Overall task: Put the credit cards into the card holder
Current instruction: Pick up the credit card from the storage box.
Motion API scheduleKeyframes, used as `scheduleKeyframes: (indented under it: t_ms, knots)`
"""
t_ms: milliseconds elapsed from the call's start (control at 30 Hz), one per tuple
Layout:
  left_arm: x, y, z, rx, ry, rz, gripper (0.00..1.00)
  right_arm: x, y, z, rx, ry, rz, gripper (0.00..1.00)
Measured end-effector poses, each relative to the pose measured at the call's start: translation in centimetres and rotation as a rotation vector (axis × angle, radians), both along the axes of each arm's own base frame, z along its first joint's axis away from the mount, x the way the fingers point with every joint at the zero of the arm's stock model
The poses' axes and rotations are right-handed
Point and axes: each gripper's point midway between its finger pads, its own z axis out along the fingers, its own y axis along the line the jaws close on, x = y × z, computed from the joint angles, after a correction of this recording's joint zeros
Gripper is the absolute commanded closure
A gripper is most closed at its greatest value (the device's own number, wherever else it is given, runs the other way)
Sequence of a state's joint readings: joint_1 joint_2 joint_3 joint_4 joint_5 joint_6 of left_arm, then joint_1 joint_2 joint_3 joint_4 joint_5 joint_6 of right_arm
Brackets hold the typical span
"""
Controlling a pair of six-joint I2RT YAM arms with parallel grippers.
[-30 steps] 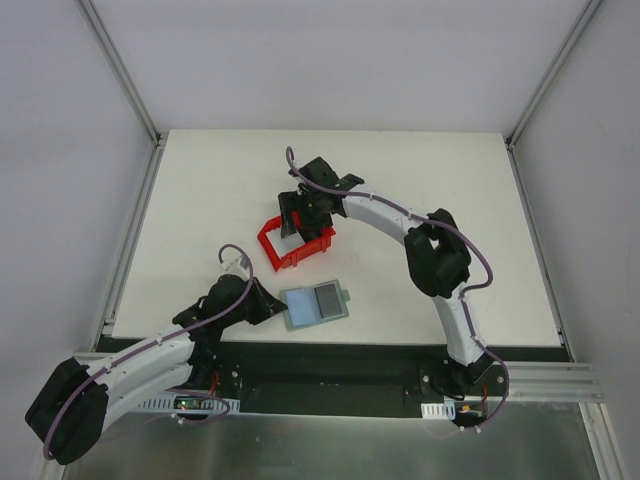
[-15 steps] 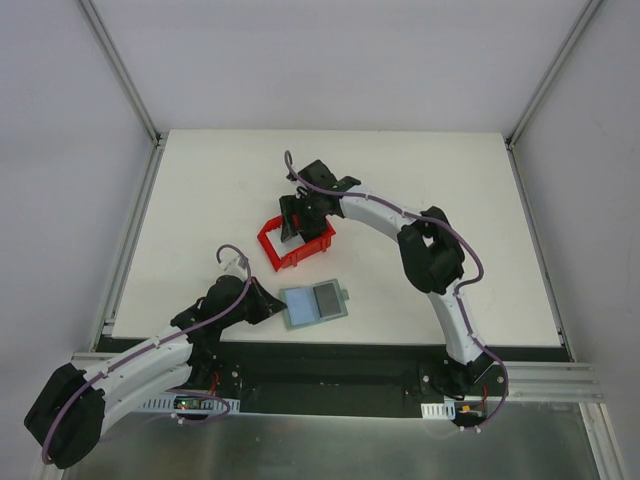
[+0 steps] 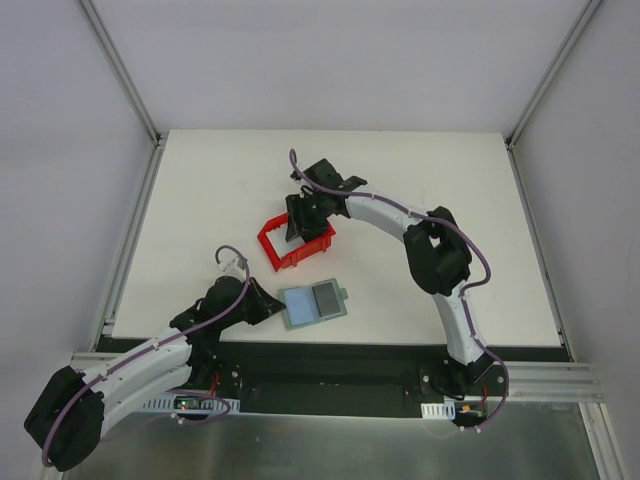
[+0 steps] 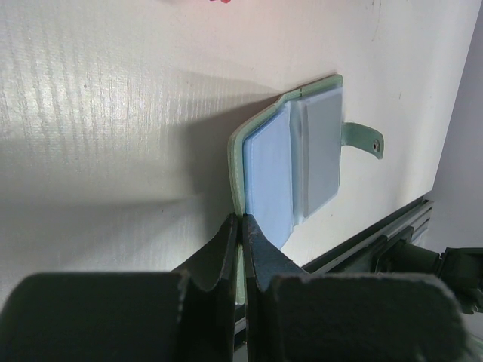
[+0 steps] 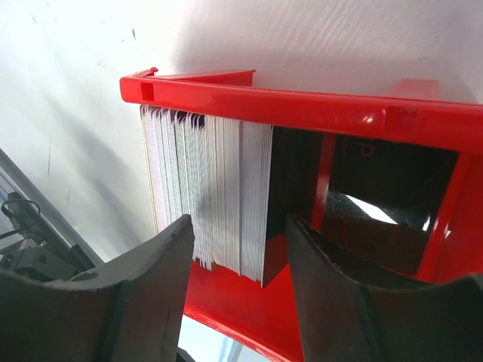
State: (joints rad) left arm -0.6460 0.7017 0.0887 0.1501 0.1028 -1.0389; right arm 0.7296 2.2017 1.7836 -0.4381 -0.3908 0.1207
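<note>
The card holder point(image 3: 314, 304) lies open near the table's front edge, grey-green outside, blue-grey pockets inside. In the left wrist view it point(image 4: 298, 166) shows its snap tab at the right. My left gripper point(image 4: 241, 226) is shut on the holder's green edge; it also shows in the top view point(image 3: 268, 306). The credit cards point(image 5: 215, 196) stand on edge as a thick pale stack with one dark card, inside a red bin point(image 5: 302, 109). My right gripper point(image 5: 240, 241) is open, its jaws either side of the stack, just above it. In the top view it point(image 3: 300, 222) sits over the bin point(image 3: 280, 252).
The red bin stands at the table's middle. Aluminium frame rails run along the left point(image 3: 135, 235) and right point(image 3: 540, 240) table edges. The black base plate point(image 3: 330, 365) lies just past the front edge, close to the card holder.
My right gripper has shifted slightly over the red bin, and the right arm's elbow has moved a little. The left gripper and the card holder have stayed put.
</note>
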Motion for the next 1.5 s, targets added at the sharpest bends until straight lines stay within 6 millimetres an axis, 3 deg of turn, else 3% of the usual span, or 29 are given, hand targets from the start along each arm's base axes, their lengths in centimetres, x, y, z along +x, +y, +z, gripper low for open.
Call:
scheduleKeyframes:
  t_ms: [633, 1267, 1500]
  knots:
    - [0.0, 0.0, 0.0, 0.000, 0.000, 0.000, 1.00, 0.2, 0.0, 1.5, 0.041, -0.002, 0.006, 0.60]
    - [0.0, 0.0, -0.1, 0.003, 0.004, 0.000, 1.00, 0.9, -0.9, 1.3, 0.001, -0.033, -0.025, 0.99]
    - [0.0, 0.0, -0.2, 0.004, 0.005, 0.000, 1.00, 1.7, -1.8, 0.9, -0.060, -0.081, -0.047, 1.00]
